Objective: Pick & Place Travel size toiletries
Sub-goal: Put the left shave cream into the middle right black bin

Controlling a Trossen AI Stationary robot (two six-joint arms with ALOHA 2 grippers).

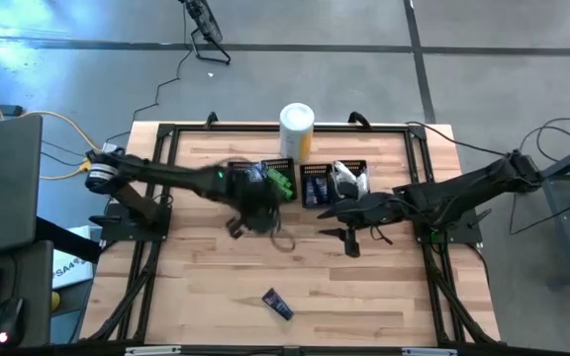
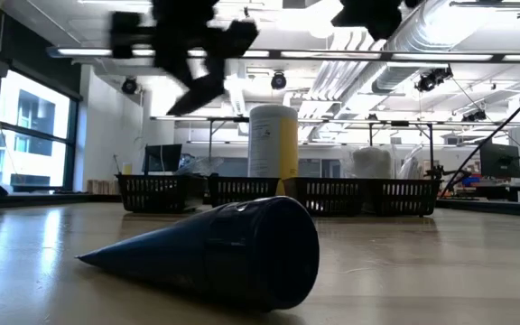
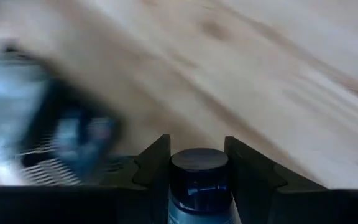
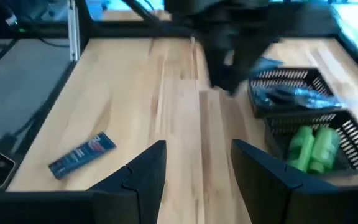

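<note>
My left gripper (image 1: 263,218) hangs over the table's middle, in front of the bins, shut on a dark blue tube (image 3: 197,186). My right gripper (image 1: 330,220) hovers just to its right, open, with nothing between its fingers (image 4: 194,168). A second dark blue tube (image 1: 277,304) lies flat on its side on the wood near the front edge, and fills the foreground of the low view (image 2: 224,253). Green packets (image 4: 312,149) lie in one black mesh bin, clear bagged items (image 4: 291,96) in the bin beyond it. My left gripper pinches the dark blue tube between its two fingers. The tube lies along the fingers, and its round cap end (image 3: 199,163) stands out between the fingertips. It is lifted clear of the table. The tube's rear part is hidden below the frame's edge.
A row of black mesh bins (image 1: 320,188) stands at the back centre, with a tall white-and-yellow canister (image 1: 297,129) behind them. A black frame (image 1: 161,198) runs round the table. Bare wood lies left and right of the front tube.
</note>
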